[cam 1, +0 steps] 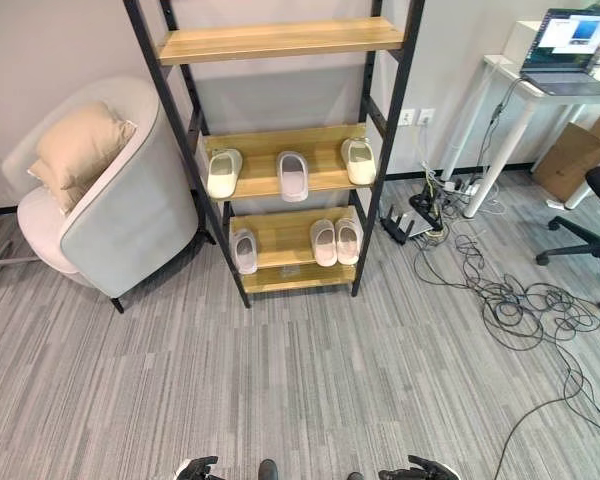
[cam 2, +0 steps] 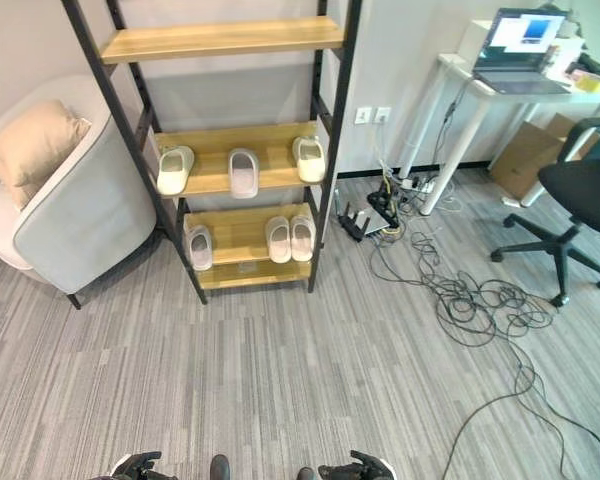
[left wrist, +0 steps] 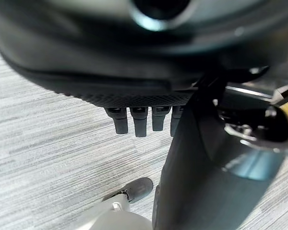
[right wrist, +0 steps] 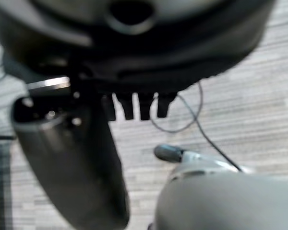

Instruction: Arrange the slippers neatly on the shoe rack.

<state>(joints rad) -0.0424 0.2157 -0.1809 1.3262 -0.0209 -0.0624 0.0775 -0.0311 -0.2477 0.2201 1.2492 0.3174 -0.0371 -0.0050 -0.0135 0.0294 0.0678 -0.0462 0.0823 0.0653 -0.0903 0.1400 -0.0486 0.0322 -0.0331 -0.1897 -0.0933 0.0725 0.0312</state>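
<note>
Robot hands (cam 1: pixel 198 468) low, slippers (cam 1: pixel 293 176) on rack (cam 1: pixel 280 40)

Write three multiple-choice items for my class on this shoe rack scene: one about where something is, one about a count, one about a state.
1. Where does the armchair stand?
A. On the rack's left
B. On the rack's right
C. Under the desk

2. How many slippers lie on the middle shelf?
A. One
B. Three
C. Five

3. What is the state of the top shelf?
A. Bare
B. Holding two slippers
C. Holding a cushion

Answers:
1. A: the armchair with its cushion sits to the left of the shoe rack.
2. B: three slippers lie spaced along the middle shelf, at left, middle and right.
3. A: only wood shows on the top shelf; the other slippers are on the bottom shelf, one alone and a pair.
</note>
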